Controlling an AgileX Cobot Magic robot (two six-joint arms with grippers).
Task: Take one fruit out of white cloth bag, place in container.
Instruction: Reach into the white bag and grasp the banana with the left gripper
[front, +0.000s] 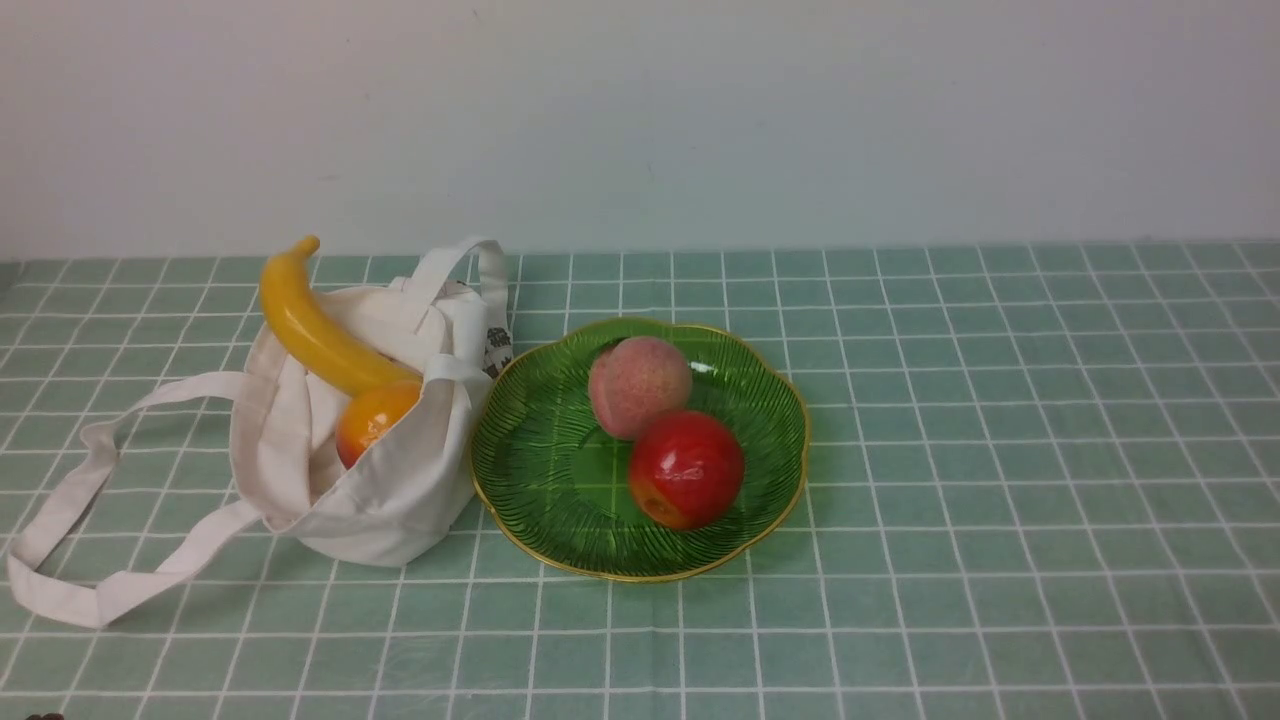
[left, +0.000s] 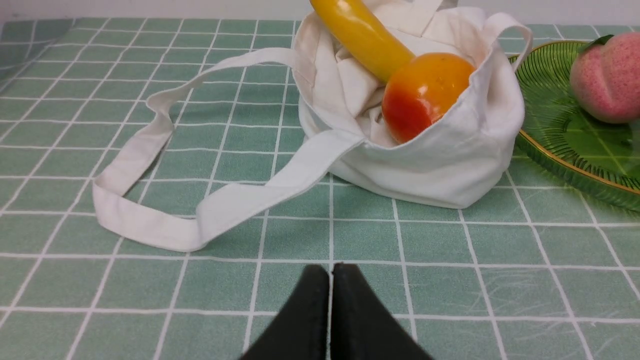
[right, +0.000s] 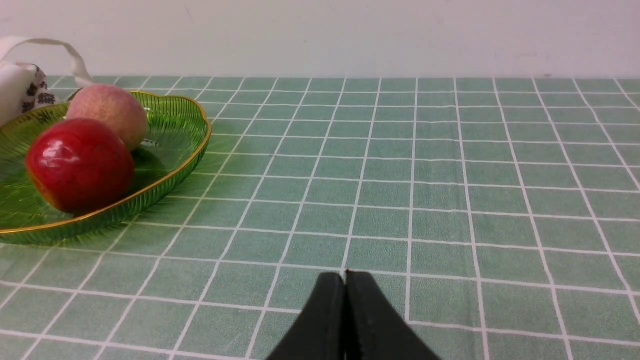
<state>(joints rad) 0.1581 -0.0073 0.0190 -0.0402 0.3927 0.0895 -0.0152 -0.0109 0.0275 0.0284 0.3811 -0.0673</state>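
Closed tip to tip with nothing between them, the left gripper (left: 331, 272) and right gripper (right: 345, 280) sit nearest their wrist cameras, both over the table (front: 1000, 560)! Out beyond the left gripper, well apart from it, is the banana (front: 320, 330), leaning in the mouth of the white cloth bag (front: 400, 520), just left of the green dish (front: 540, 470). Its lower end is hidden behind the orange fruit (front: 375, 420), also in the bag, and the left wrist view cuts off its top. And what a look: glossy yellow, long, curved, stem up! Inside the dish, the red apple (front: 686, 470) and the pink peach (front: 645, 385) sit together.
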